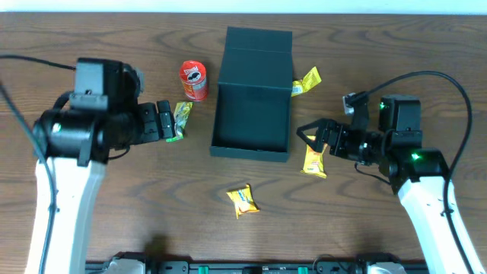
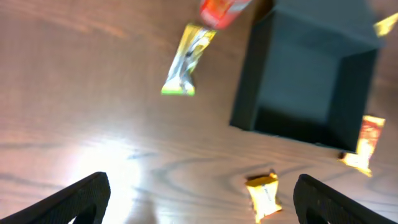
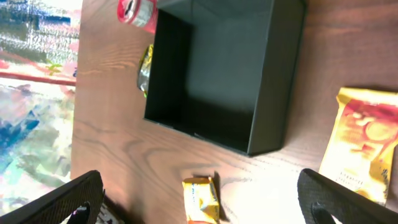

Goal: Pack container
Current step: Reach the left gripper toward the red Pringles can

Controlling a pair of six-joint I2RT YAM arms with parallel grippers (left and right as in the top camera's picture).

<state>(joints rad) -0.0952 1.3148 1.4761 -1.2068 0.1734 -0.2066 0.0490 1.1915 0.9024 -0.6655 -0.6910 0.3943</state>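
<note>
Above the table (image 1: 114, 228), both jaws wide, container (image 1: 249, 153) open, far yellow packet (image 1: 306, 81) outside right-wrist view.

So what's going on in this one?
Nothing is packed yet: the dark matte rectangular cardboard box stands open and empty. Both grippers are open, holding nothing; the left gripper is beside a green-yellow snack packet, the right gripper near a yellow-red packet. A red cylindrical can and two yellow packets lie around.

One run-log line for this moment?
container open, empty | left gripper open, near green packet | right gripper open, near yellow packet
</note>
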